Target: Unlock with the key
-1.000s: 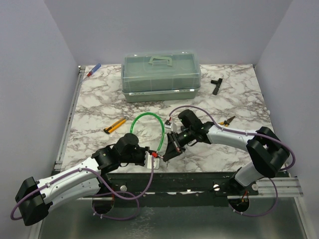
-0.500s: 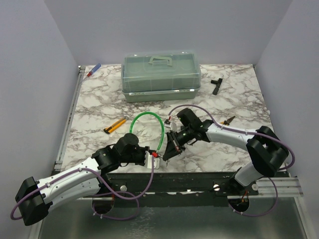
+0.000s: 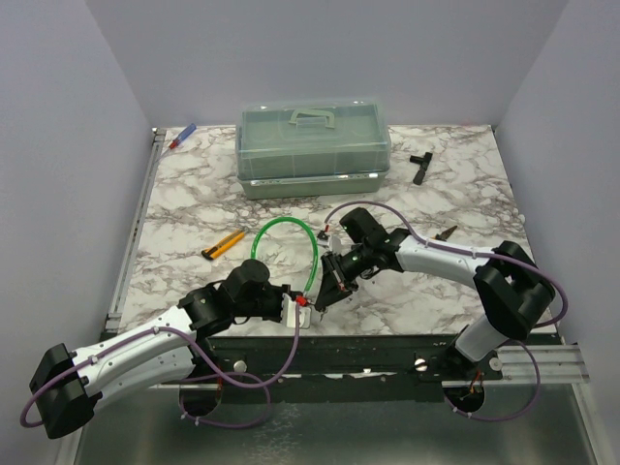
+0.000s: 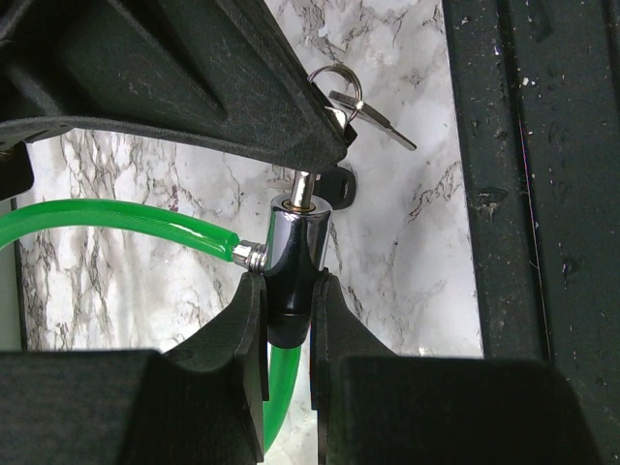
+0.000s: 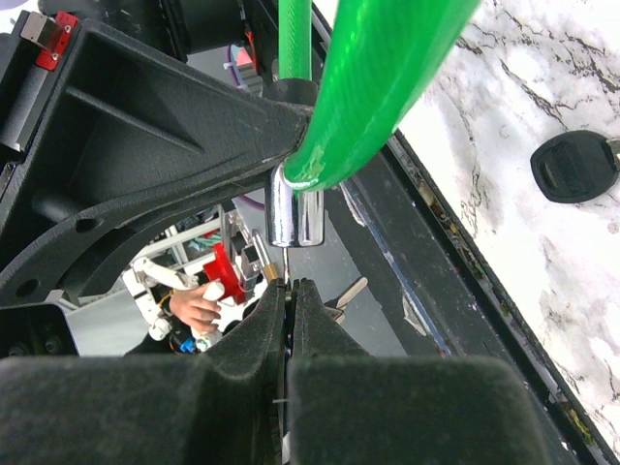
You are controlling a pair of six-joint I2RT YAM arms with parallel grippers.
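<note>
A green cable lock (image 3: 287,227) loops on the marble table. My left gripper (image 3: 294,310) (image 4: 289,320) is shut on the lock's chrome and black cylinder (image 4: 291,247), which also shows in the right wrist view (image 5: 295,208). My right gripper (image 3: 325,289) (image 5: 289,291) is shut on a key whose thin silver blade (image 4: 306,184) (image 5: 288,260) enters the cylinder's end. Its head is hidden between the fingers. A ring (image 4: 339,82) with a spare silver key (image 4: 383,121) hangs from it. A round black key head (image 5: 573,165) lies on the marble beside the cylinder (image 4: 339,184).
A translucent green box (image 3: 312,145) stands at the back. A black T-shaped tool (image 3: 419,165), small pliers (image 3: 445,233), an orange cutter (image 3: 223,244) and a red-blue pen (image 3: 182,136) lie around. The black front rail (image 3: 387,347) runs just below both grippers.
My right arm has shifted slightly left, toward the left gripper, with the key in it. The left arm and the lock have stayed put.
</note>
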